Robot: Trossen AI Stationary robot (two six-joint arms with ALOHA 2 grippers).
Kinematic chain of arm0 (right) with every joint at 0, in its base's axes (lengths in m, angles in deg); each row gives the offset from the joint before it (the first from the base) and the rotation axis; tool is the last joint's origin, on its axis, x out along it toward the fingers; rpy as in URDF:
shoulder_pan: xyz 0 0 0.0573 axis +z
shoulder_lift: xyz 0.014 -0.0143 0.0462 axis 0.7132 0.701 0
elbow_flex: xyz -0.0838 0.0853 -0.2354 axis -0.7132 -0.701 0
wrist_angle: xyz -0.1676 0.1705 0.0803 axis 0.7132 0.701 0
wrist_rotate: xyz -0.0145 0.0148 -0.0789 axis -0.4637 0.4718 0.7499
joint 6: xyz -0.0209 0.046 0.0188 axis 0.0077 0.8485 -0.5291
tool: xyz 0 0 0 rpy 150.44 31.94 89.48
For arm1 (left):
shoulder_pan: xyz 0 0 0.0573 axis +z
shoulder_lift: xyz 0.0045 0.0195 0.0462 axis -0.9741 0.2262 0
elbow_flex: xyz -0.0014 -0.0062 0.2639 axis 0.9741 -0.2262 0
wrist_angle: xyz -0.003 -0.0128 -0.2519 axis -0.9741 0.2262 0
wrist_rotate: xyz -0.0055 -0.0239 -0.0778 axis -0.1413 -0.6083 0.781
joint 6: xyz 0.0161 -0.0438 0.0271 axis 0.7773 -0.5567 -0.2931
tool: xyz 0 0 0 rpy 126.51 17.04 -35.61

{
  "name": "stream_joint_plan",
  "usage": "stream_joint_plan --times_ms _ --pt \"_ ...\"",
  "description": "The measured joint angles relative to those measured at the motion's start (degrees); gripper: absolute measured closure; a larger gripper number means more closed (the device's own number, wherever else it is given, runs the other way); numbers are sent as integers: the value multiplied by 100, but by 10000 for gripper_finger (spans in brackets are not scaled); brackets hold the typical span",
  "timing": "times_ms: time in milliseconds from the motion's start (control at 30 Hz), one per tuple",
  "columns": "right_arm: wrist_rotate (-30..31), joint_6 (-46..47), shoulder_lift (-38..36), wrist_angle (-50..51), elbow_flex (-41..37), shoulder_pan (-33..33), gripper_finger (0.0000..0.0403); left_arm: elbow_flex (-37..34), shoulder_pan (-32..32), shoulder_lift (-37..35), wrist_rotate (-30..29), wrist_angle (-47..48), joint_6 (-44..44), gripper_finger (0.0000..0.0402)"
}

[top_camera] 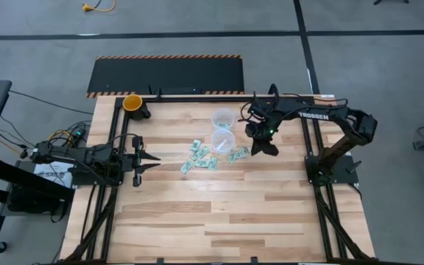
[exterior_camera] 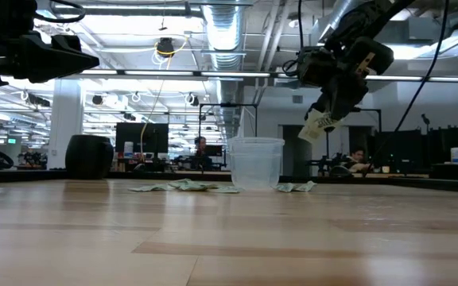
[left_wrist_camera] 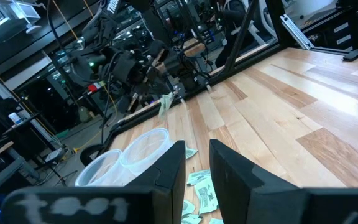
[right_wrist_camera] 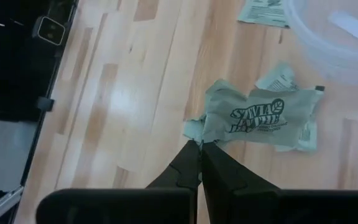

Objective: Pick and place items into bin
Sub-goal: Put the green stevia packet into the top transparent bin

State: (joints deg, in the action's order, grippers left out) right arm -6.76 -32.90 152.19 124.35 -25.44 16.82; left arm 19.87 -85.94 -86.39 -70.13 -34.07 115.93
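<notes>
Several small green-and-white packets point(top_camera: 201, 158) lie flat on the wooden table, beside two clear plastic cups point(top_camera: 223, 129). My right gripper point(exterior_camera: 330, 110) is high above the table, right of the cups, shut on one packet point(right_wrist_camera: 260, 115). That packet also shows in the low view point(exterior_camera: 318, 125) and in the left wrist view point(left_wrist_camera: 165, 104). My left gripper point(top_camera: 153, 158) is open and empty at the table's left side, pointing toward the packets. My right gripper pinches the packet's crumpled end point(right_wrist_camera: 199, 132) between its two fingertips, only at the edge. The packet hangs below the fingers point(exterior_camera: 336, 99), tilted and lifted clear of the table and of the cups.
Two more packets point(top_camera: 238, 154) lie under my right gripper, right of the cups. A black cup, yellow inside point(top_camera: 132, 103), stands at the far left corner. The table's near half is bare wood point(top_camera: 219, 221). People and desks show in the room behind.
</notes>
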Motion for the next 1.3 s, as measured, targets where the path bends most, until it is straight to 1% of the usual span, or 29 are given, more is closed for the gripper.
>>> stream_joint_plan --times_ms 100,133,200,233,267,333,367,467,633,733,867,1100,1200,1300 --pt "-5 14 0 16 0 -37 401 1 0 0 0 1 -1 340" --pt "97 130 0 23 0 -44 401 1 0 0 0 -1 -1 340" --pt "595 438 0 59 2 -61 401 1 0 0 2 1 -1 340" --pt "714 453 5 116 2 -69 401 0 0 0 0 -1 0 340" --pt "656 396 8 180 2 -69 401 0 0 0 1 0 0 340" --pt "315 294 7 187 2 -71 401 0 0 0 0 0 0 340" --pt "286 336 -1 176 2 -64 402 1 0 0 0 -1 1 340" --pt "615 487 -4 173 2 -57 401 0 0 -1 0 0 0 340" --pt "632 448 -4 -173 2 -66 400 0 0 0 1 -1 0 340" --pt "650 408 -4 -638 2 -72 400 0 0 -2 0 0 0 340" --pt "670 414 -4 -1638 2 -74 398 -1 0 0 2 1 -1 340" --pt "688 803 -4 -3130 2 -74 397 -1 0 0 0 -1 1 340" --pt "1051 1004 -4 -3563 2 -71 397 0 0 0 1 0 1 340" --pt "1641 1273 12 -4014 2 -71 397 1 0 -1 1 0 1 340"
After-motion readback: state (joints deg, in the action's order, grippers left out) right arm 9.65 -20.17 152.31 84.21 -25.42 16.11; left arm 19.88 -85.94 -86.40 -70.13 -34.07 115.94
